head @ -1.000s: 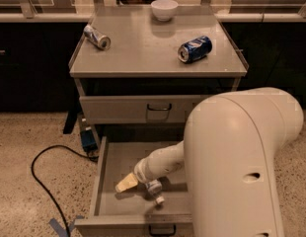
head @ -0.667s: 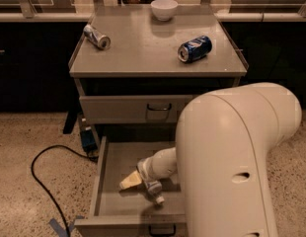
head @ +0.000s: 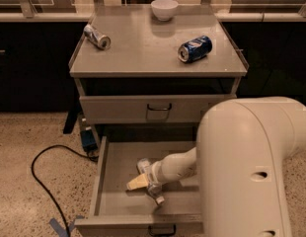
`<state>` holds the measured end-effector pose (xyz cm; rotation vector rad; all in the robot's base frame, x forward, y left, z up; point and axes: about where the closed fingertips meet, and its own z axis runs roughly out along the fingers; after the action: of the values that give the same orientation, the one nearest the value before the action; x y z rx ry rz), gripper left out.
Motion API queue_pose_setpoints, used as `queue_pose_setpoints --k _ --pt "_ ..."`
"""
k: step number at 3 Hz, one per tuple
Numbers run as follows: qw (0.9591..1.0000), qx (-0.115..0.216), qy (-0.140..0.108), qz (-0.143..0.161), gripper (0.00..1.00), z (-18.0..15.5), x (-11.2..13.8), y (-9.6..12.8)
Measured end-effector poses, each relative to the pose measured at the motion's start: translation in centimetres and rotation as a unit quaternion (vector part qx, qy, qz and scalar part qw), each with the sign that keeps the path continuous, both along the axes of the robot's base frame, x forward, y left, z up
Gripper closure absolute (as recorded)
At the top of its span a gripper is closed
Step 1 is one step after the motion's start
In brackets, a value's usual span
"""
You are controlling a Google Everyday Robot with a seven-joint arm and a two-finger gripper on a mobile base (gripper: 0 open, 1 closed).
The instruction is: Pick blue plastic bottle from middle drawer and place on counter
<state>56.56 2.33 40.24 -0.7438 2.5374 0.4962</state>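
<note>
In the camera view the end effector (head: 145,189) is down in the open drawer (head: 113,209), at the lower centre of the frame, and I cannot tell how far open it is or whether it holds anything. The bottle (head: 142,165) seems to be the whitish piece beneath it, showing above and below it. I would make the grip sure first, then lift clear of the upper drawer (head: 118,110) before moving to the table (head: 143,48).

We've one cam only; it looks down and fwd from above, facing the cabinet front; the arm (head: 251,172) bulks v. near at lower right; counter (head: 143,53) lies farther, upper centre; middle drawer (head: 113,211) opens toward us; gripper (head: 147,190) is inside it.
</note>
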Motion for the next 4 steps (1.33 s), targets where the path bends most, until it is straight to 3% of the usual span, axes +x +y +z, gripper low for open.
queue_pose_setpoints --k 1,2,4 --pt "0.9993 0.028 0.022 0.008 0.0 -2.0 -1.0 0.1" --pt "0.9966 0.048 0.053 0.041 0.0 -4.3 -2.3 1.6" --pt "0.9975 0.039 0.05 0.03 0.0 -4.3 -2.2 1.6"
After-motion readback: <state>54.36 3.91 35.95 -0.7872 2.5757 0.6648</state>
